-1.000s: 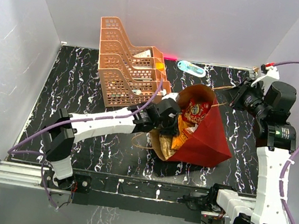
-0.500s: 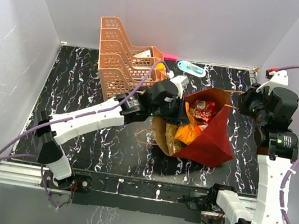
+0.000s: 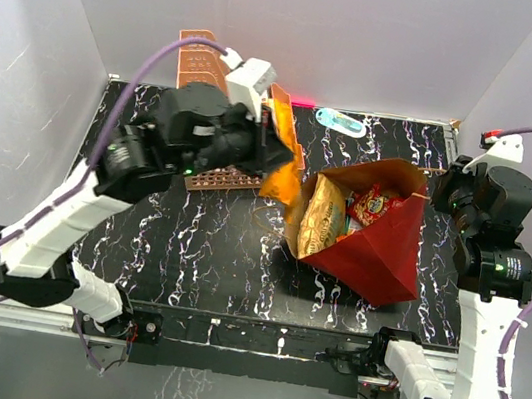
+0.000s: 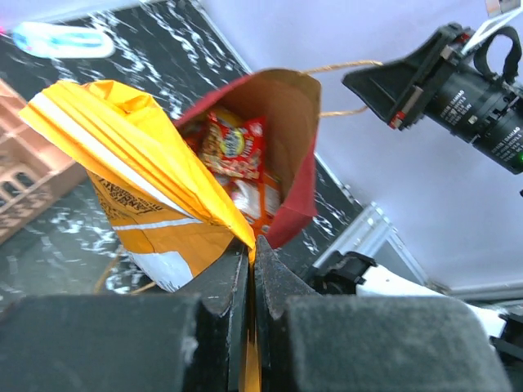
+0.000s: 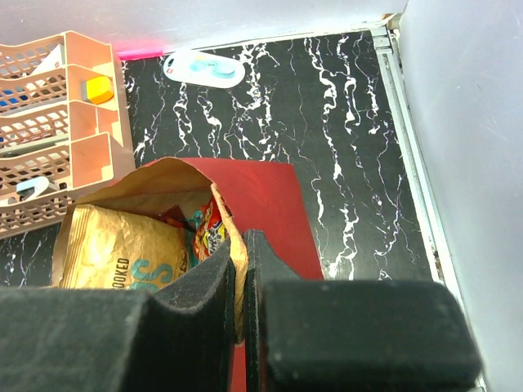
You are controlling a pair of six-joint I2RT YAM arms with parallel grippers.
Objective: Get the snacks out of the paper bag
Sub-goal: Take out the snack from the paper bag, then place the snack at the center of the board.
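1. Nearest the arm bases, the black marbled surface (image 3: pixel 140 230) lies bare in front of the paper bag (image 3: pixel 370 259). The paper bag rests on its side, right of centre, with its red bottom corner toward the near edge and its mouth facing up and to the left.
2. The right hand (image 3: pixel 446 193) is clamped shut on the cord handle of the paper bag, a pinch the left wrist view shows plainly. This holds the mouth up and open.
3. In that mouth, a tan-gold chip bag (image 3: pixel 322 217) leans against the left lip with its long side upright. A red packet (image 3: pixel 376 205) lies deeper in, to its right.
4. Further back and left, the left hand (image 3: pixel 270 150) is closed tight on a top corner of the orange chip bag (image 3: pixel 281 167). That packet hangs outside the mouth and just beside it, long axis pointing down and slightly right toward the tan-gold chip bag. I cannot tell whether the two touch.
5. My reading is that the left hand needs only to carry the orange chip bag left or nearward, away from the mouth, and set it down.
6. Farthest back are the peach rack (image 3: pixel 206 56) and a flat, light-blue oval item.
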